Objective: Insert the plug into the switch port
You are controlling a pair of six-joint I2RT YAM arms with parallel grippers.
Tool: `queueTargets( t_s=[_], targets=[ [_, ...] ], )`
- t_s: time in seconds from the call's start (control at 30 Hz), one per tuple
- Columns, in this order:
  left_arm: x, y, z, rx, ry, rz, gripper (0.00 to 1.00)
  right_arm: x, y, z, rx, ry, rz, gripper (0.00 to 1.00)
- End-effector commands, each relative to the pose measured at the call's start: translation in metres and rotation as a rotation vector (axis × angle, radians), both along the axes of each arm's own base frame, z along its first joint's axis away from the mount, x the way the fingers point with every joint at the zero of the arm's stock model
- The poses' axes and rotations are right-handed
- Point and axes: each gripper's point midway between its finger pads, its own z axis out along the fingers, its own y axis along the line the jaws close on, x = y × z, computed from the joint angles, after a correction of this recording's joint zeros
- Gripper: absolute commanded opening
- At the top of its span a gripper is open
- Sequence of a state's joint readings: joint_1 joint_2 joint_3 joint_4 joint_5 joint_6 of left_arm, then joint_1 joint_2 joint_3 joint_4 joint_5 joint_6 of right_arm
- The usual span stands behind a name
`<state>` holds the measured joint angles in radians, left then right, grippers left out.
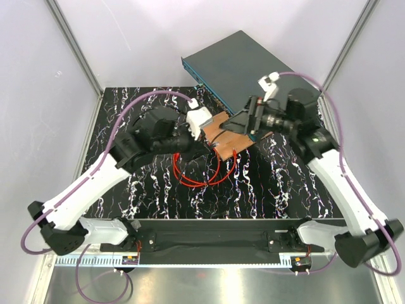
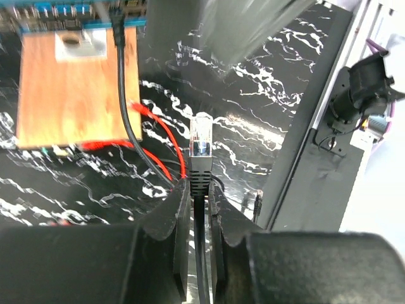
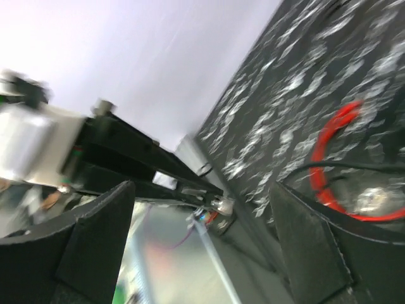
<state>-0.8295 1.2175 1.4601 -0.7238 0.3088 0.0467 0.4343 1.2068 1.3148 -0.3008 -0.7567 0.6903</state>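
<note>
On the glossy black worktop (image 1: 285, 183) with white marble-like veining sits a flat dark-grey metal switch box (image 1: 243, 60) with a teal front face, lying angled at the far side. Just in front of it is a flat brown plywood board (image 2: 63, 95) with visible grain and a small silvery plate with a hole (image 2: 79, 44) near its far edge. A thin bright-red cable (image 3: 332, 120) loops loose on the worktop beside the board. A thin black cable (image 2: 120, 82) runs along the board's edge up to the teal face.

Left fingers (image 2: 168, 218), matte black and blocky, are clenched on the plug (image 2: 201, 142). It is a clear boxy plastic connector with a ribbed black boot, sticking out past the fingertips. It is over the worktop, apart from the switch and not in any socket, tip aimed roughly that way. The cable behind the boot lies in the shadowed gap between the fingers, but it is plainly black there.

Right fingers (image 3: 310, 244), black wedge shapes, are spread wide with nothing between them. In the top view they sit over the board by the switch front.

The switch port row (image 2: 57, 9) is cut off at the top edge of the left wrist view and blurred to blue-teal blocks, with single sockets hard to separate. From the top camera the ports are too small to see and partly hidden by the arms. The right wrist view is heavily smeared; only the red loop, a thin black cable, veined worktop, black fingers and black frame parts can be made out.
</note>
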Motion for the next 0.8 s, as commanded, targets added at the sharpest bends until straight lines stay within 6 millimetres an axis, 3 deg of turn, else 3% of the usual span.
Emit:
queueTargets(
  t_s=[0.0,0.13,0.2,0.3,0.37,0.4,0.5,0.67,0.77],
  targets=[
    [0.019,-0.009,0.005,-0.03,0.057,0.138,0.0,0.009,-0.045,0.028,-0.106,-0.173,-0.233,0.93],
    [0.023,-0.028,0.013,-0.052,0.058,0.167,0.0,0.018,-0.098,0.019,-0.221,-0.174,-0.505,0.99],
    [0.029,-0.036,0.016,-0.055,0.051,0.203,0.0,0.01,-0.121,0.015,-0.229,-0.149,-0.605,1.0],
    [0.032,-0.052,0.012,-0.05,0.061,0.212,0.0,0.006,-0.152,-0.002,-0.238,-0.071,-0.725,1.0],
    [0.035,-0.061,0.019,-0.058,0.058,0.205,0.0,0.007,-0.172,-0.028,-0.264,0.035,-0.802,1.0],
    [0.041,-0.066,0.021,-0.055,0.054,0.218,0.0,0.004,-0.172,-0.046,-0.261,0.108,-0.803,1.0],
    [0.049,-0.073,0.025,-0.047,0.034,0.217,0.0,0.006,-0.161,-0.063,-0.197,0.206,-0.717,1.0],
    [0.05,-0.077,0.019,-0.039,0.027,0.193,0.0,0.022,-0.149,-0.049,-0.143,0.131,-0.607,1.0],
    [0.049,-0.078,0.017,-0.045,0.035,0.175,0.0,0.032,-0.148,-0.053,-0.117,0.144,-0.581,1.0]
  ],
)
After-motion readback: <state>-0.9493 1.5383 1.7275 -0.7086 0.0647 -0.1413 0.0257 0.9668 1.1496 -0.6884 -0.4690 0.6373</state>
